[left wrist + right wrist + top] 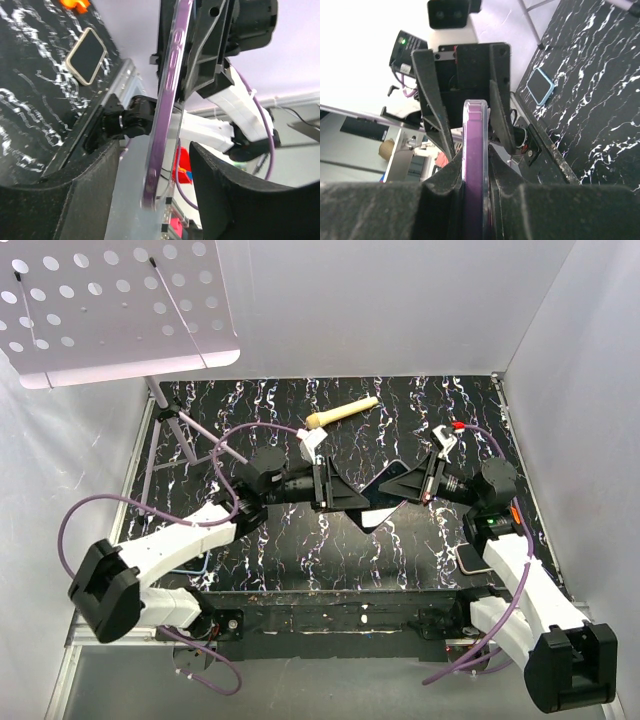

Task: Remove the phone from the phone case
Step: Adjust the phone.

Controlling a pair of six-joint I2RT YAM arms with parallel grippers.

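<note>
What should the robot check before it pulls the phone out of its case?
1. Right jaws shut on the phone case: ok.
2. Left jaws gripping it too: not ok, they are open, with gaps on both sides.
3. Case held up off the table: ok.
4. Any corner of the case peeled off yet: cannot tell.
5. Blue-cased phone and gold-edged phone lying out of the way: ok.

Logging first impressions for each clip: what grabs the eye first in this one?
Both arms meet over the middle of the black marbled table, with a purple-edged phone case held up between them. The right claw is clamped on it, and the left claw straddles its other end. A perforated white panel looms at the far left.
</note>
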